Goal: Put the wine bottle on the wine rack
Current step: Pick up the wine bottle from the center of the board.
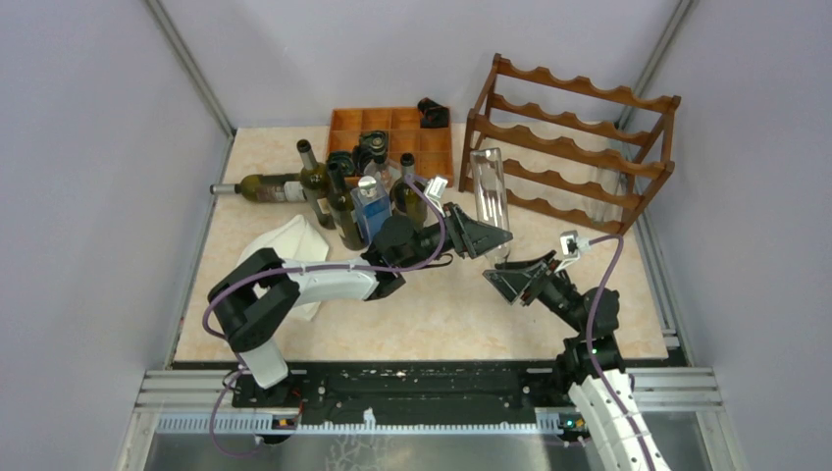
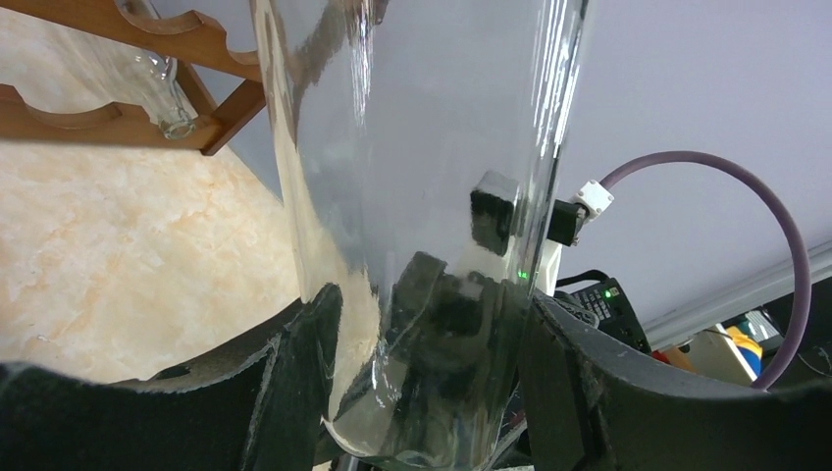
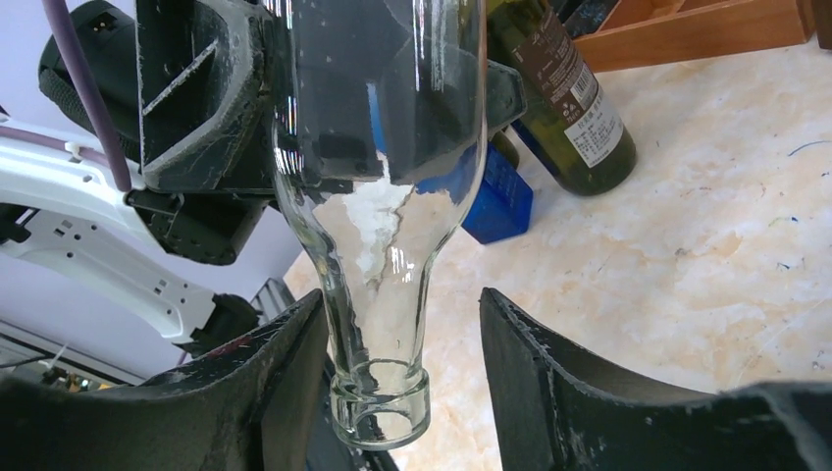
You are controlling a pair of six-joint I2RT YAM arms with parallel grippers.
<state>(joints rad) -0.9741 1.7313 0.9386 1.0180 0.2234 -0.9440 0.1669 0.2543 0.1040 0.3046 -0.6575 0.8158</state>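
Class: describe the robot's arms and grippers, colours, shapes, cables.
The left arm and right arm mix white shells with black joints. The left gripper and right gripper each have two broad, scuffed black fingers. Purple cables with white connectors loop along both.

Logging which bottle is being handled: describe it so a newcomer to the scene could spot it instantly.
Start at the wooden wine rack at the far right of the table. Just in front of it, the left tool holds a bottle aloft, neck angled toward the right tool. It is a clear glass one, unlike the dark green bottles grouped to its left.
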